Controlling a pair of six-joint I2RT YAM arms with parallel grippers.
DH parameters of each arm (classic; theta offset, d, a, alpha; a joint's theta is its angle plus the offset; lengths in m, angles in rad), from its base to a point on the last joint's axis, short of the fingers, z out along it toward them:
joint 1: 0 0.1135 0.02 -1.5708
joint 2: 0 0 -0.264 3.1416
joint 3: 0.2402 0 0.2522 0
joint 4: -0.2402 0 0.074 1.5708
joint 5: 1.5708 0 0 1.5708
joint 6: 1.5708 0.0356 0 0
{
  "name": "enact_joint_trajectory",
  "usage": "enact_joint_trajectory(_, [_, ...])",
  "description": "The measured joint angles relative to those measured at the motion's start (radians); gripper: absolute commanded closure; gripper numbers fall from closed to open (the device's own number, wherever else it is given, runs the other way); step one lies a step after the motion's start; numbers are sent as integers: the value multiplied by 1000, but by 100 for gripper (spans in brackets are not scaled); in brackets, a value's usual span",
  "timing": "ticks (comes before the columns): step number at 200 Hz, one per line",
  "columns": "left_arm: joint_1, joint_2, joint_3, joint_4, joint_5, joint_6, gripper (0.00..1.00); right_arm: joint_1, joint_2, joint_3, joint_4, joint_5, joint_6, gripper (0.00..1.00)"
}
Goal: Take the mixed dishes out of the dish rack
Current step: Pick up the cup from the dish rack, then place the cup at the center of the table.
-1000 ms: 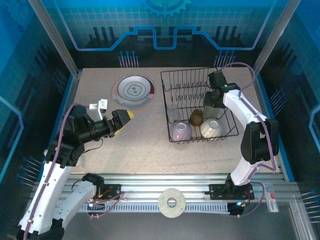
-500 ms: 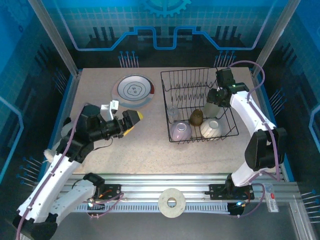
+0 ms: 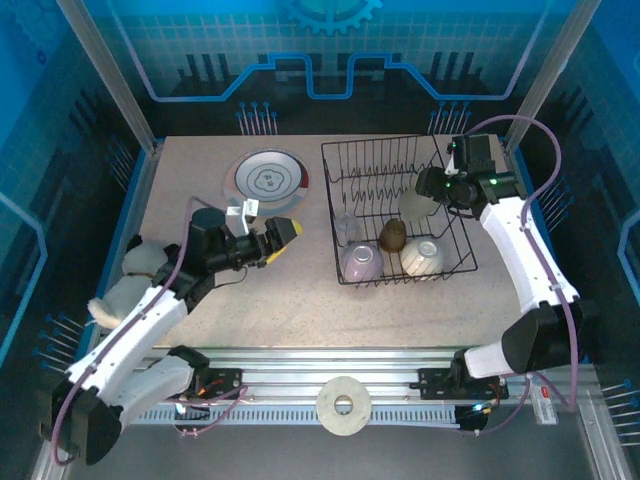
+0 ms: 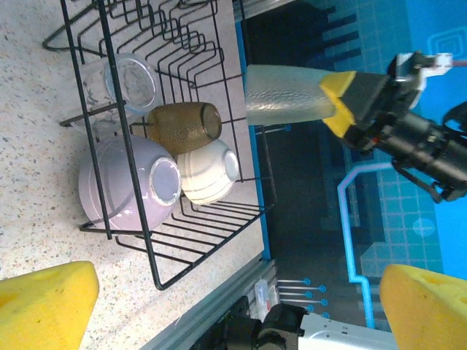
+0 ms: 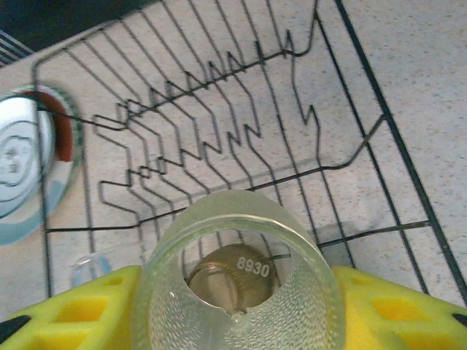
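Currently the right gripper (image 3: 428, 190) is part-closed on a pebbled clear glass tumbler (image 3: 413, 205), held above the black wire dish rack (image 3: 327, 200). The left gripper (image 3: 283, 235) gapes empty beside the rack. Risk: the slick, round glass may slip from the pads and drop onto the pale bowls (image 3: 360, 262) below.

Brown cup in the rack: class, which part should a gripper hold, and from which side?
Probably its outer wall just under the upturned base, coming straight down. The brown cup stands mouth down in the rack, so no rim is free, and the white bowl crowds its side.
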Motion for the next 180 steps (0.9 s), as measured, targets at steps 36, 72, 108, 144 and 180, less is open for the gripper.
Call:
enact_joint_trajectory(36, [3,94,1,118,54,23,1,-2,-59,-1,13,-118,33,91])
enact_joint_trajectory(72, [3,181,2,269,114,21,1,-3,-114,-47,87,-295,99,91])
enact_joint_trajectory(108, [4,234,2,452,155,-1,3,-2,-141,-134,164,-470,176,91])
enact_joint_trajectory(144, [4,320,14,657,209,-52,1,7,-147,-197,235,-593,233,91])
enact_joint_trajectory(180, [5,452,32,897,257,-161,1,18,-182,-269,312,-686,289,91])
